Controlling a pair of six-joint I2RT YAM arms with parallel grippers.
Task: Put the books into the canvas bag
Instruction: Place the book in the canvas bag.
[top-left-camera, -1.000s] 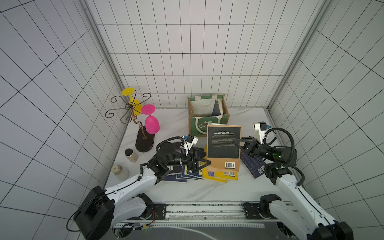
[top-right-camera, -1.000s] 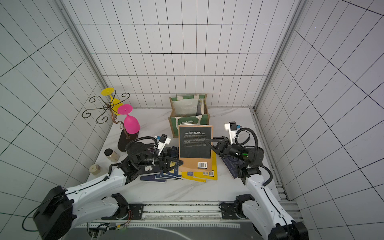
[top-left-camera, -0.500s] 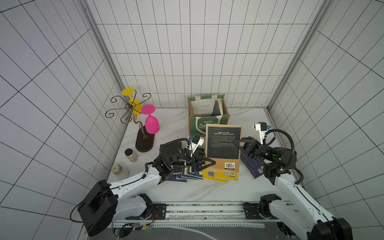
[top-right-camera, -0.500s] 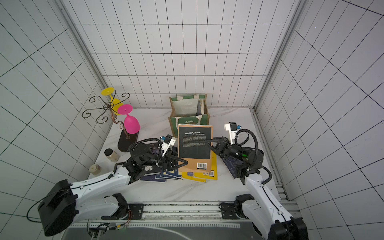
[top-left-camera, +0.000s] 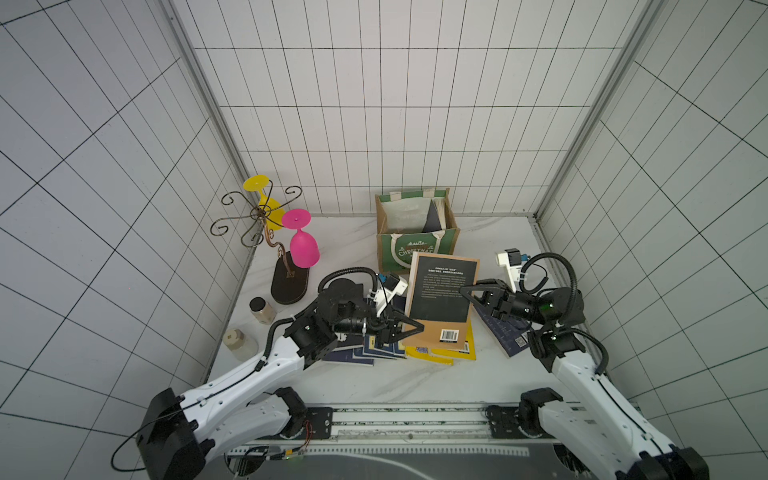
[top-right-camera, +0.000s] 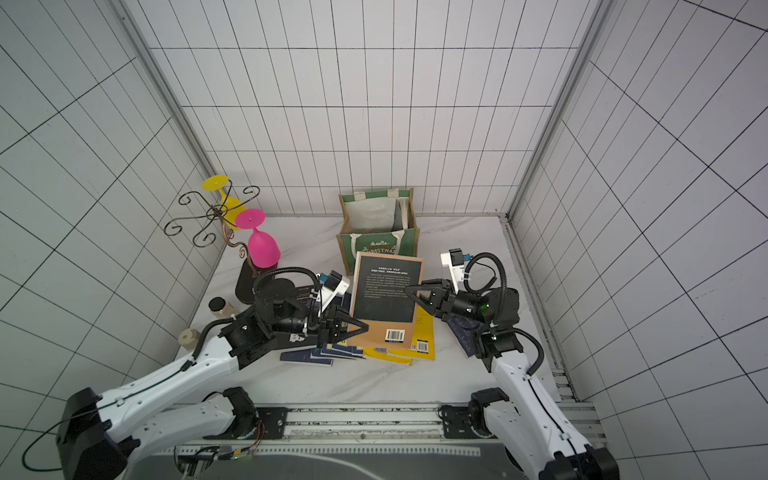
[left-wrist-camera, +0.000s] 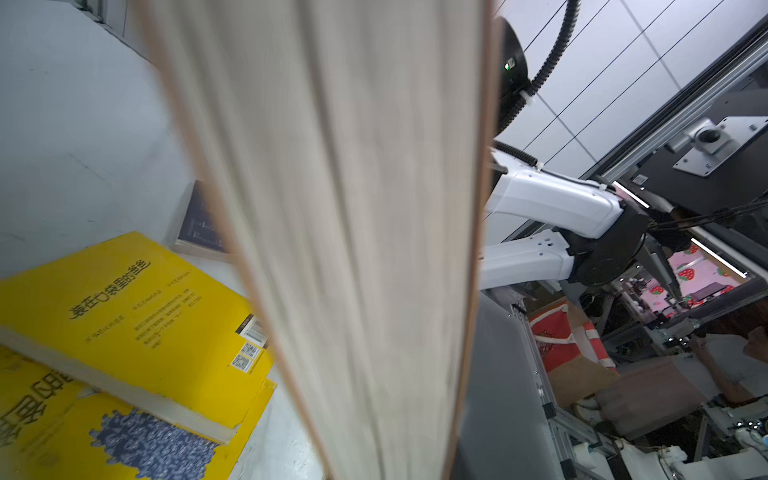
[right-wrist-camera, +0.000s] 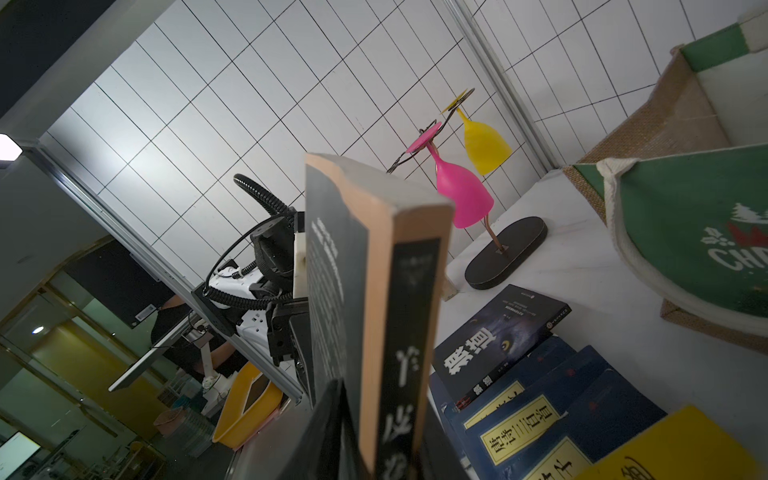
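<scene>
A tan-and-black book (top-left-camera: 442, 291) (top-right-camera: 384, 291) hangs tilted above the pile, in front of the canvas bag (top-left-camera: 415, 249) (top-right-camera: 376, 245) (right-wrist-camera: 685, 249). My left gripper (top-left-camera: 415, 330) (top-right-camera: 359, 328) is shut on its lower left corner; the left wrist view shows its page edge (left-wrist-camera: 353, 249) up close. My right gripper (top-left-camera: 465, 291) (top-right-camera: 409, 291) (right-wrist-camera: 386, 415) is open, with a finger on either side of the spine (right-wrist-camera: 415, 311). Below lie two yellow books (top-left-camera: 440, 353) (left-wrist-camera: 124, 299), several navy ones (top-left-camera: 378, 349) (right-wrist-camera: 540, 415) and a black one (right-wrist-camera: 498, 336). A dark book (top-left-camera: 434, 214) stands inside the bag.
A wire stand (top-left-camera: 291, 282) with a pink goblet (top-left-camera: 304, 249) and a yellow one (top-left-camera: 266, 208) is at the back left. Two small jars (top-left-camera: 262, 309) (top-left-camera: 239, 343) sit by the left wall. Another navy book (top-left-camera: 505, 336) lies under my right arm.
My left gripper has reached in and closed on the raised book's lower left corner. My right gripper's jaws have spread apart on the book's right edge. The book has barely moved.
</scene>
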